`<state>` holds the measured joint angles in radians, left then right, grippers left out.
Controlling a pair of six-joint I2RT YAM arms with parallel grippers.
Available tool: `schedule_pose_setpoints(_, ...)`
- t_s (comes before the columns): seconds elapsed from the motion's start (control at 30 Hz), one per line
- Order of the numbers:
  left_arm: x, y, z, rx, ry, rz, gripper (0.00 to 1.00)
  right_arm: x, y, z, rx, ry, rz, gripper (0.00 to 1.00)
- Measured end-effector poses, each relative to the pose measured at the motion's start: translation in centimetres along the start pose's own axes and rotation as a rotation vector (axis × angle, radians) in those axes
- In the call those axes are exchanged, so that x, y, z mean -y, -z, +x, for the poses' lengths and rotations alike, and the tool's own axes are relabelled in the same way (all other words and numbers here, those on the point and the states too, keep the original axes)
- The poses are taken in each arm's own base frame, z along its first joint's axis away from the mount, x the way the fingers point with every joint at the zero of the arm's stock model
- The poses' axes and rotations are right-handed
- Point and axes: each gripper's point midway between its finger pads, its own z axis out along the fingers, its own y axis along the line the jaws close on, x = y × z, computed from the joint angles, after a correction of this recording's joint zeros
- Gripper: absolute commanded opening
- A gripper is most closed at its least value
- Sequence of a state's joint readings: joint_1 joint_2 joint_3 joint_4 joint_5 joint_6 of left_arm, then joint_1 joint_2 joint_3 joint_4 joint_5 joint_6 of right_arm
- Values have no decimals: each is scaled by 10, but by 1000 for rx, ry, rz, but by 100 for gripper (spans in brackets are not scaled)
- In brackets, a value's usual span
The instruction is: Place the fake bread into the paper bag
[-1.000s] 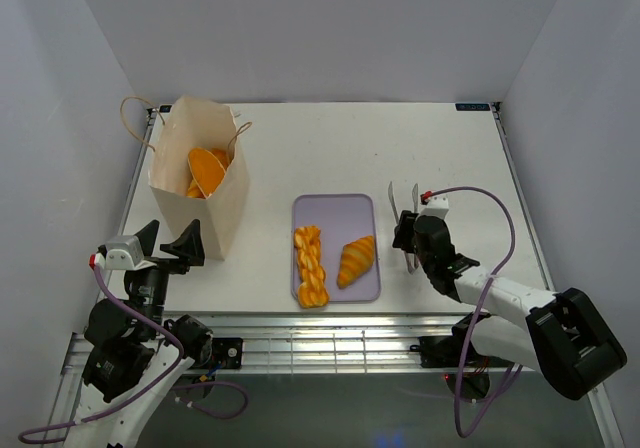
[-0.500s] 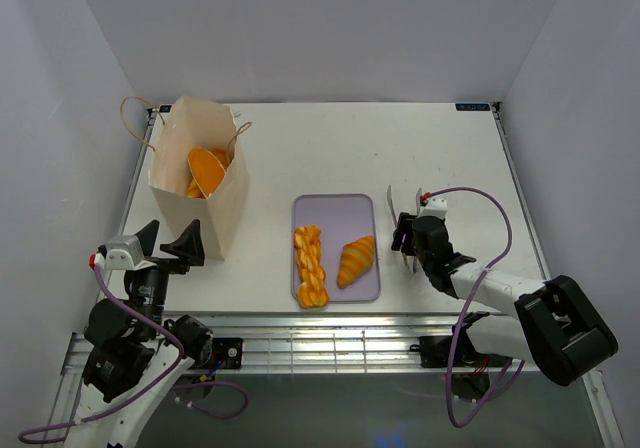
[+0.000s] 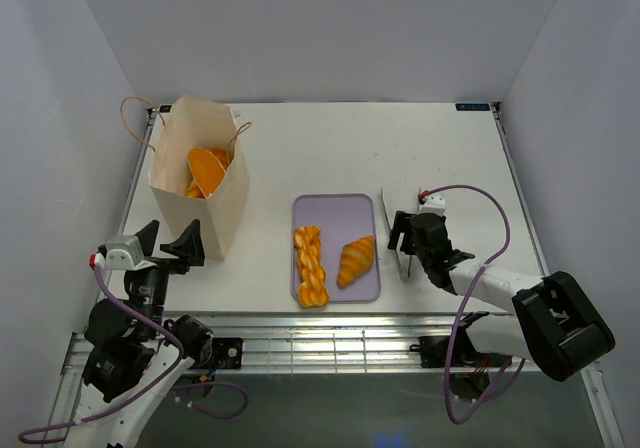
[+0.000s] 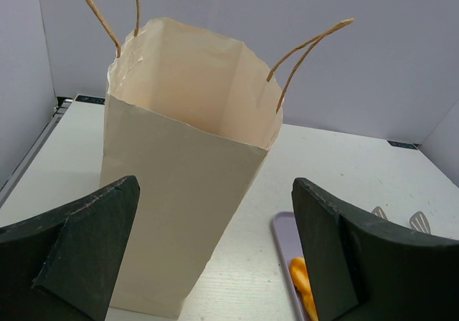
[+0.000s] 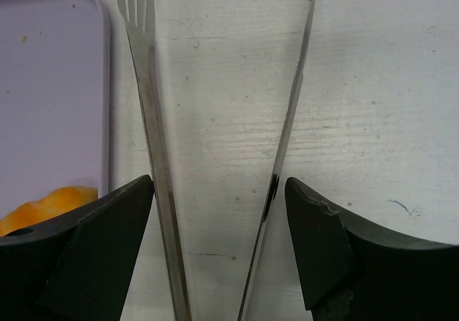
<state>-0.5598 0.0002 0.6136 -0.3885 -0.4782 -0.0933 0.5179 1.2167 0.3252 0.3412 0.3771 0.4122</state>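
The paper bag [image 3: 200, 183] stands open at the left, with an orange loaf [image 3: 207, 168] inside. It fills the left wrist view [image 4: 186, 192]. A braided loaf [image 3: 310, 265] and a croissant [image 3: 356, 260] lie on the lilac tray [image 3: 335, 213]. My left gripper [image 3: 170, 243] is open and empty, just in front of the bag. My right gripper [image 3: 402, 233] is low over the table right of the tray, its fingers closed on the two arms of the metal tongs [image 5: 147, 84], which stay spread. An edge of the croissant [image 5: 43, 210] shows beside its left finger.
The tray's edge [image 5: 50, 84] lies just left of the tongs' forked tip. The tong tips [image 4: 419, 221] show far right in the left wrist view. White walls enclose the table on three sides. A metal rail runs along the near edge [image 3: 330, 343].
My right gripper has moved down a little with the tongs, whose tips still lie by the tray's right edge. The left arm, bag and bread have not moved.
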Motion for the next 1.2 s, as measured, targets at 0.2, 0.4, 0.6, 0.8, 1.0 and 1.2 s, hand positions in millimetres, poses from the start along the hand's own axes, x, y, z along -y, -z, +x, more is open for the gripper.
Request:
schedule_pose_setpoints(0.2,0,0,0,0,0,0,98,-2,0,-2,0,-1,-6,81)
schedule_pose_setpoints(0.4,0,0,0,0,0,-1,98,-4,1,-7,-7,4,-8,96)
schedule_pose_setpoints(0.6,-3,0,0,1,0,-15,98,-23,15,-49,60,8,-71,90)
schedule_pose_setpoints(0.8,-4,-6,-13,-24,-16,-52,98,-51,39,-103,147,16,-180,90)
schedule_pose_setpoints(1.0,0,-12,-57,7,-15,-61,98,-73,62,-138,157,51,-269,90)
schedule_pose_setpoints(1.2,14,-29,-90,-16,-5,-56,96,-72,89,-170,193,42,-255,90)
